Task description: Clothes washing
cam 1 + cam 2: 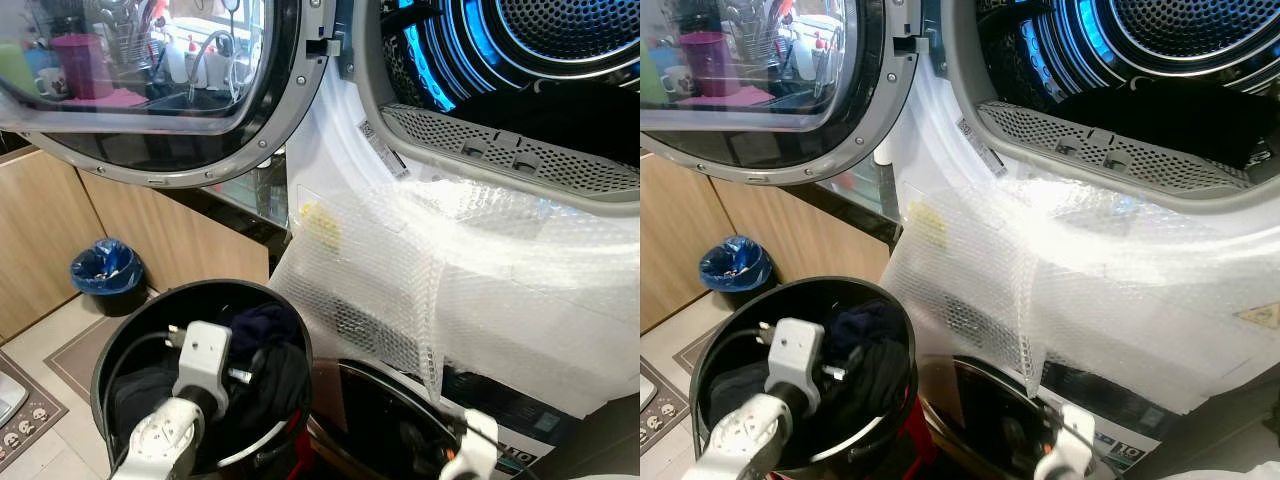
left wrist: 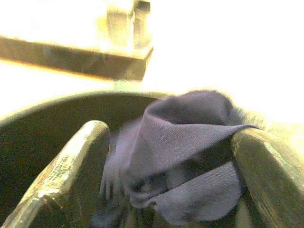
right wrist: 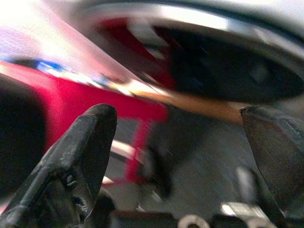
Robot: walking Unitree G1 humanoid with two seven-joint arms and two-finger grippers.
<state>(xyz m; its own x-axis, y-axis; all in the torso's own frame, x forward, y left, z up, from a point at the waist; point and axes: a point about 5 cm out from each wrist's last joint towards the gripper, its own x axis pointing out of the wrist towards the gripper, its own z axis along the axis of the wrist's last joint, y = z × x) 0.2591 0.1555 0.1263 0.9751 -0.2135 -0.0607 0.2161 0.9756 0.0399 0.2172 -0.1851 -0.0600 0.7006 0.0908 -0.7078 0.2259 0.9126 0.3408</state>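
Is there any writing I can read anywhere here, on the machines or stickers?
"10": white digits on the lower machine's panel, only partly legible.
White sticker on the dryer's door frame: print too small to read.
Yellow warning triangle on the dryer front: symbol too small to make out.
Yellow label under the bubble wrap: blurred, unreadable.

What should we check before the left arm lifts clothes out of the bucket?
1. Left tool down in the bucket: ok.
2. Dark cloth between its fingers: ok.
3. Fingers closed on the cloth: not ok, they stand wide apart.
4. Dryer door swung open: ok.
5. Drum has room: cannot tell, a dark item already lies inside.
6. Bubble wrap hangs below the opening, may snag: not ok.
7. Right tool out of the way: ok, low and open.
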